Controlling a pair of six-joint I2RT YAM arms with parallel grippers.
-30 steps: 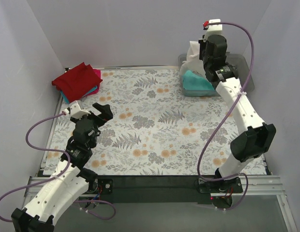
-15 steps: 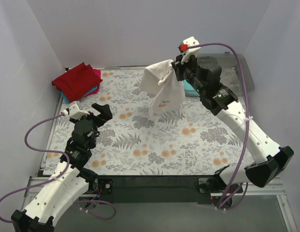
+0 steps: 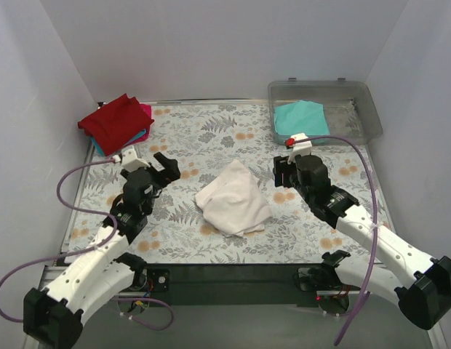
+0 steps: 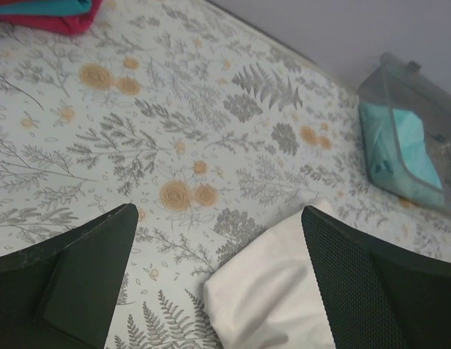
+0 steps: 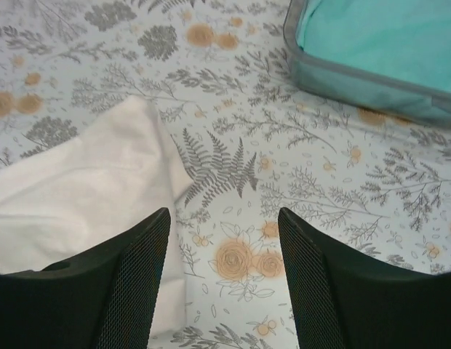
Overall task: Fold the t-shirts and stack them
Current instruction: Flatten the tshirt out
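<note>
At the far left corner of the floral worktop [image 3: 211,138] sits a folded stack topped by a red t-shirt [image 3: 115,120]. Nearer, the left gripper [image 3: 161,166] hovers, jaws wide and empty. The white t-shirt [image 3: 233,198] lies crumpled mid-worktop. Beside it the right gripper [image 3: 280,173] gapes empty too. A teal t-shirt [image 3: 300,118] lies in the far-right bin [image 3: 360,109].

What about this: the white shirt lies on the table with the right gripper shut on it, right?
Not quite. The white shirt lies on the table, but the right gripper is open, holding nothing; the right wrist view shows it.
</note>
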